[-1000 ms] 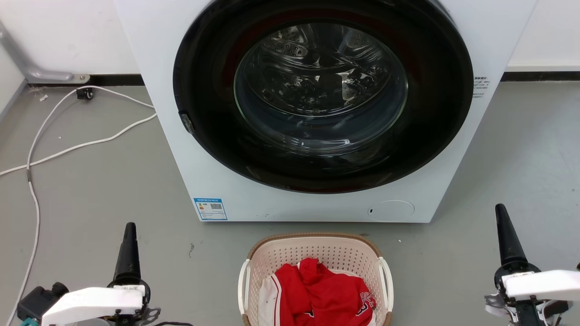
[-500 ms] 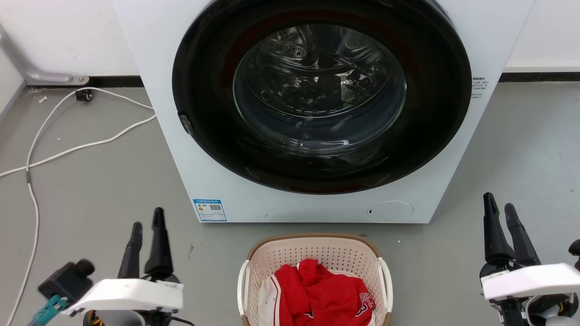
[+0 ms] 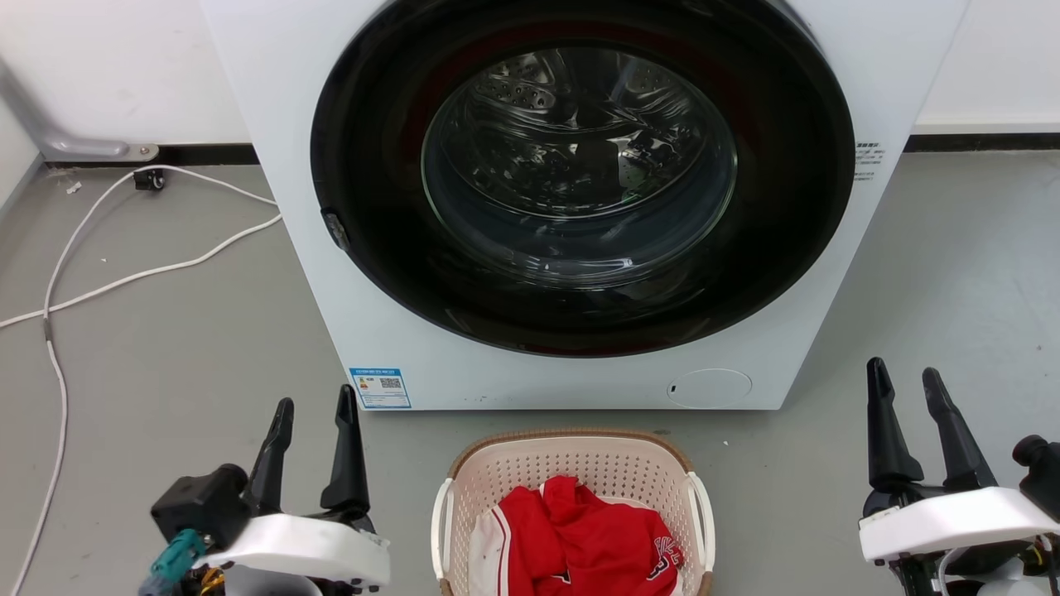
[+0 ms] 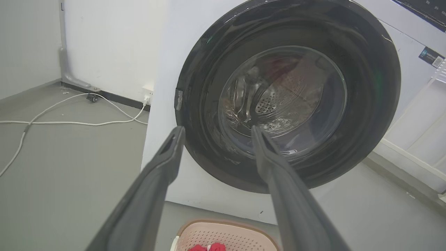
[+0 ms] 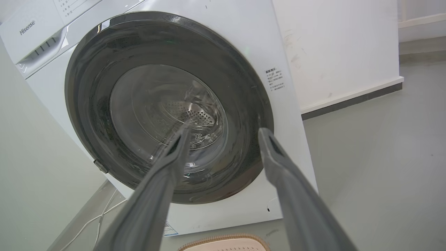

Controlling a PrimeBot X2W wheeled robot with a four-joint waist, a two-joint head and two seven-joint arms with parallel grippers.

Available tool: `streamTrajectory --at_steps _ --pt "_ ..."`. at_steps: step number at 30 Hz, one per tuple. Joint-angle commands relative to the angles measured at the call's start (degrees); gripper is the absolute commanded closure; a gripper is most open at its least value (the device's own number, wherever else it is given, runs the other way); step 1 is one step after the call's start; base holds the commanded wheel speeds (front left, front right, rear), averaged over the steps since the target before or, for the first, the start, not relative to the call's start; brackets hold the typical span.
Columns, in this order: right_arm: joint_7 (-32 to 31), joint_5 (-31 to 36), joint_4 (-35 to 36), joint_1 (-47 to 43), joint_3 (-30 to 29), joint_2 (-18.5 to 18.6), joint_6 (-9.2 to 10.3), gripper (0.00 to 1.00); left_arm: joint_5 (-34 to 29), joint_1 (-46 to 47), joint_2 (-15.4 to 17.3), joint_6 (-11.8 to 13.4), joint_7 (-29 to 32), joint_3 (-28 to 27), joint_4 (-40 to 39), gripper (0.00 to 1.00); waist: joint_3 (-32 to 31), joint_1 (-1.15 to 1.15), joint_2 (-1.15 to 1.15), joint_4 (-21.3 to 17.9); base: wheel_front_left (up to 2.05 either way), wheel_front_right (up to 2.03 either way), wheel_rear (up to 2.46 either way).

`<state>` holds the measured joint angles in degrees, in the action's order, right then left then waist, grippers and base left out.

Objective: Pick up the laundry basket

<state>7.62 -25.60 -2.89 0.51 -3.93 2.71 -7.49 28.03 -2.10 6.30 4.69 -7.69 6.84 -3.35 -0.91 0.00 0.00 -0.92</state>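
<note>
Head view: the laundry basket [image 3: 580, 463] sits on the grey floor [image 3: 166, 348] just in front of the washing machine [image 3: 538, 385], a red garment [image 3: 596, 530] inside. Left gripper [image 3: 315, 397] and right gripper [image 3: 903, 368] flank it, fingers spread apart, holding nothing. Bare floor separates each from the basket's 2 handles.

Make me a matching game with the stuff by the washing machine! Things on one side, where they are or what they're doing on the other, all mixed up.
Things:
1. laundry basket
2. red shirt
3. white cable
4. left gripper

Matches:
a. open, fingers apart
b. lying inside the basket
c. on the floor right in front of the washing machine
d. trailing across the floor, left of the machine

Pairs: 1-c, 2-b, 3-d, 4-a
</note>
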Motion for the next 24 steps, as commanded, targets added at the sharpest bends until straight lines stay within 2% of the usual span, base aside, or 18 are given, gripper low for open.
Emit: streamTrajectory --at_steps 1,11,20,24 --pt "0.6 2.3 1.1 -0.1 0.2 0.2 0.0 0.0 -2.2 0.5 1.2 1.4 -0.6 1.4 -0.9 0.0 0.0 0.0 0.0 -0.1 0.0 0.0 0.0" --pt "2.2 11.9 0.5 -0.7 0.4 0.2 0.0 0.0 -7.3 1.6 5.2 7.5 -2.0 8.4 -0.3 0.0 -0.2 0.0 0.0 -0.2 0.0 0.0 0.0" --pt "3.3 17.2 0.4 -1.1 0.7 0.2 0.0 0.0 -11.0 1.9 7.5 10.7 -3.2 12.9 0.5 0.0 -0.3 0.0 0.0 -0.3 0.0 0.0 0.0" --pt "3.8 19.3 0.4 -1.2 0.7 0.2 0.0 0.0 -12.4 1.9 8.3 11.1 -3.8 14.3 0.7 0.0 -0.3 0.0 0.0 -0.4 0.0 0.0 0.0"
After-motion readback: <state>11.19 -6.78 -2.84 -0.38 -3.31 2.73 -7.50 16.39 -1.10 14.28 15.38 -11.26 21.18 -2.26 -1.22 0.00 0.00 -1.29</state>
